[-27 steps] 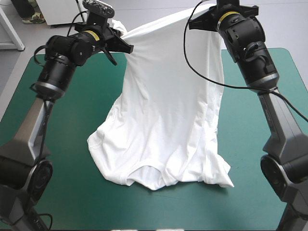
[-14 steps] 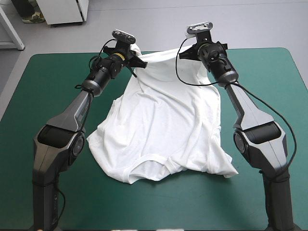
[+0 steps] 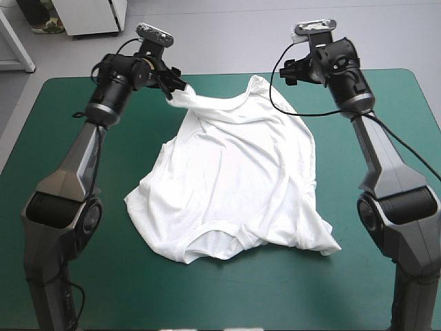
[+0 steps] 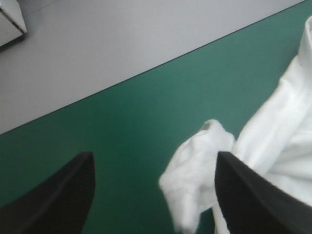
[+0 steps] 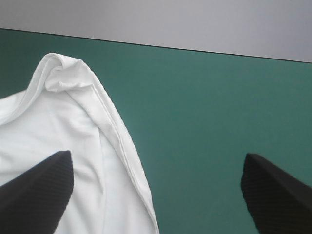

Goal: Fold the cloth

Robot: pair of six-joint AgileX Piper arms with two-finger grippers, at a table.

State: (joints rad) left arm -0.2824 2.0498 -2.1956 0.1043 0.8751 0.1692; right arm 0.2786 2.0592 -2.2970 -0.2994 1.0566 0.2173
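The white T-shirt (image 3: 234, 179) lies loosely spread on the teal-green table, collar toward the front edge and hem toward the far edge. My left gripper (image 3: 176, 84) hovers open at the shirt's far left corner. In the left wrist view that bunched corner (image 4: 195, 165) hangs between the spread fingers of the left gripper (image 4: 153, 158), close to one finger. My right gripper (image 3: 289, 71) is open above and to the right of the far right corner (image 3: 257, 83). In the right wrist view the right gripper (image 5: 157, 156) has bare cover between its fingers, the T-shirt (image 5: 58, 122) beside one finger.
The teal-green table (image 3: 69, 276) shows bare cover on all sides of the shirt. Its far edge (image 5: 195, 48) runs close beyond both grippers, with grey floor behind. A wrinkled fold of shirt sticks out at the front right (image 3: 324, 241).
Both grippers, shut on the shirt's far corners earlier, now stand open. The raised shirt has dropped onto the table, and the right corner has fallen free.
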